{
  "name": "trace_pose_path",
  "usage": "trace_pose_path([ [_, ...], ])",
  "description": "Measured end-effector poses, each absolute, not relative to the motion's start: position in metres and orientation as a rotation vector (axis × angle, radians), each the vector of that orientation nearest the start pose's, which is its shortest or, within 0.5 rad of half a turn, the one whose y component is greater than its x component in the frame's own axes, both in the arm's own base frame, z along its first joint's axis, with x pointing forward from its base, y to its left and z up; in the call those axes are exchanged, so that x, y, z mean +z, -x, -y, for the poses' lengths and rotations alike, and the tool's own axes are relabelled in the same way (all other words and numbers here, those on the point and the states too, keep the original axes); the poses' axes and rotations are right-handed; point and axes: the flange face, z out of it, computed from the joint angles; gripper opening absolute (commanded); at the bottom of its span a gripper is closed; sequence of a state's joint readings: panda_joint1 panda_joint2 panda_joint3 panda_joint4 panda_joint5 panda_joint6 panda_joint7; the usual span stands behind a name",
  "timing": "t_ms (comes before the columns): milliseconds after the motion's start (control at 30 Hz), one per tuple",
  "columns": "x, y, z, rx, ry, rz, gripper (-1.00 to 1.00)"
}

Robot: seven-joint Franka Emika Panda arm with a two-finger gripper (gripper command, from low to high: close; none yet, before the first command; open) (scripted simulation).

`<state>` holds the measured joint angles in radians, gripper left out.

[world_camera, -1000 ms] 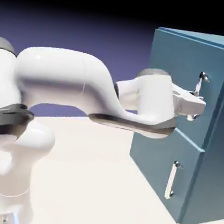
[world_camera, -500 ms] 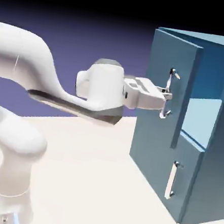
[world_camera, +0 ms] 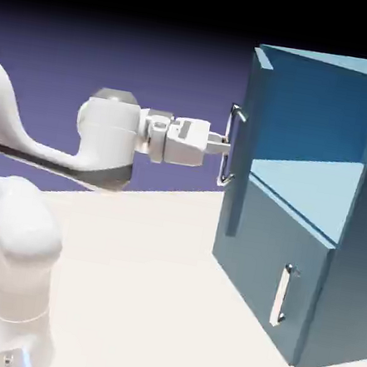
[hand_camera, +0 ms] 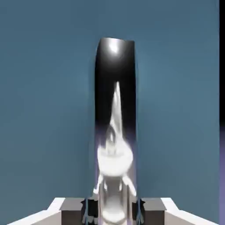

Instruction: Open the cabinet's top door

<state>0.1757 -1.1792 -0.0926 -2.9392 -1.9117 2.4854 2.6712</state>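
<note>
The bar handle [hand_camera: 115, 88] is shiny, mirror-smooth metal, with a bright highlight near twelve o'clock and the arm's pale reflection stretched down toward six o'clock in the hand view. The door [hand_camera: 48, 110] behind it looks smooth and nearly matt, like painted board, while the shelf [world_camera: 312, 187] toward three o'clock in the exterior view looks flat and matt. The arm [world_camera: 106, 136] has the smooth, softly glossy look of white plastic.

No readable text, label, brand, number or sign was visible in either the exterior view or the hand view, with no legible lettering on any surface shown at this moment.
</note>
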Motion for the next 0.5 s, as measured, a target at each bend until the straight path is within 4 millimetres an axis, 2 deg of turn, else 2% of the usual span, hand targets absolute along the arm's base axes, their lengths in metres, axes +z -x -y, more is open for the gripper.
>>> trace_pose_path([
  [300, 0.511, -0.232, -0.069, -2.124, 1.642, -1.360, -1.00],
  [500, 0.511, -0.208, -0.104, -2.175, 1.608, -1.466, -1.00],
])
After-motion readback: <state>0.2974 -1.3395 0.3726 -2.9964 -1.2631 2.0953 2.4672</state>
